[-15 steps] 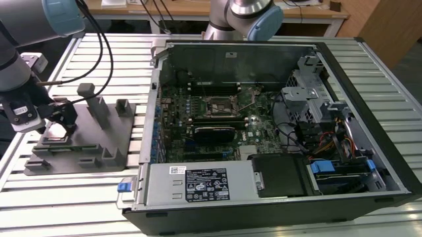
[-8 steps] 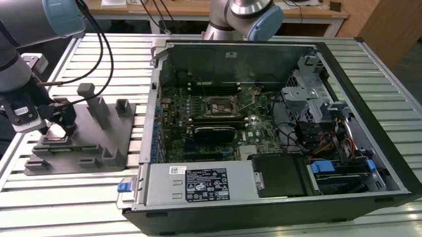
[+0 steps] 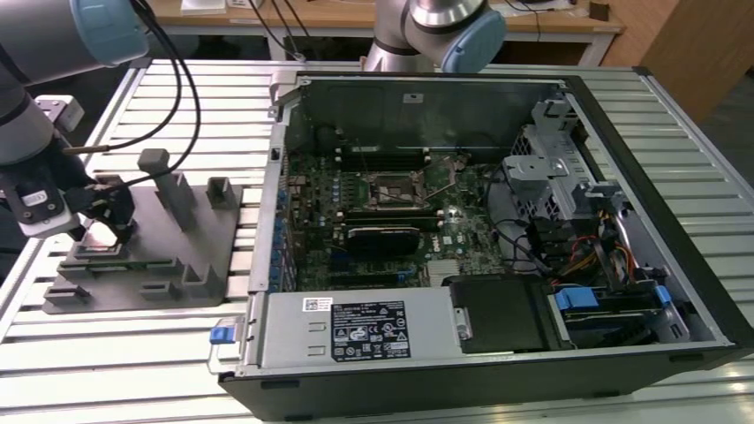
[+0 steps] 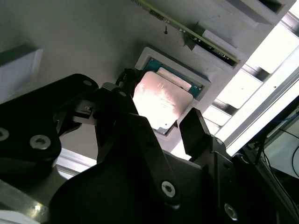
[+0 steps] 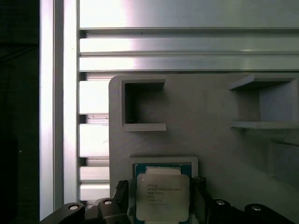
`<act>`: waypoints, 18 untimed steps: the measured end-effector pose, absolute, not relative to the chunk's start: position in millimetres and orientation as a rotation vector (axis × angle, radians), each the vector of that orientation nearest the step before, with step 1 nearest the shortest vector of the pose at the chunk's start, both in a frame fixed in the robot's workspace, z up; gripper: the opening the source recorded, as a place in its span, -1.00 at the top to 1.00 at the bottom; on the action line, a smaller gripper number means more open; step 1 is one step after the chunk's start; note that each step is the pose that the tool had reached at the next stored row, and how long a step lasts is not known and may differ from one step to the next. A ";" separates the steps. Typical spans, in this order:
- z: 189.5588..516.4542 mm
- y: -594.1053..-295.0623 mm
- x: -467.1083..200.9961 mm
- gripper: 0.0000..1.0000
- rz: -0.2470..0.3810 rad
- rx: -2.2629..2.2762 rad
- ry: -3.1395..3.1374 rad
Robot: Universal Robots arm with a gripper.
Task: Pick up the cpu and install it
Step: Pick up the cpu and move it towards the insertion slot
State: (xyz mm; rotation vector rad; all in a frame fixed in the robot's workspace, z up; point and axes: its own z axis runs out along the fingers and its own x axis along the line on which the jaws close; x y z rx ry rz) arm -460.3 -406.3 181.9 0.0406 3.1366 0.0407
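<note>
The gripper [image 3: 106,228] hangs low over the grey tray [image 3: 177,265] at the exterior view's left, well apart from the computer case [image 3: 471,389]. Its claw is spread, one finger [image 5: 122,193] on each side of the cpu [image 5: 162,197], which lies flat in a tray recess.

In the first wrist view, the cpu [image 5: 162,197] lay flat in a shallow square pocket [image 5: 163,160] of the grey tray [image 5: 210,102]. Its silvery metal top faced the camera, and a strip of green board showed along one edge. The tool [image 5: 161,200] sat over it, its dark fingers [image 5: 122,193] spread apart, one on each side of the pocket with the chip between them. Two open-sided box shapes [image 5: 145,127] rose from the tray nearby. Past the tray's edge lay the ribbed aluminium counter [image 5: 187,46].
</note>
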 end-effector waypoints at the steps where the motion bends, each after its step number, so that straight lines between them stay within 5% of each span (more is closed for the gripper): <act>1: 182.0 -406.3 -460.5 -0.29 0.041 0.041 3.136; 18: 183.4 -406.1 -460.7 -0.08 0.032 0.041 3.135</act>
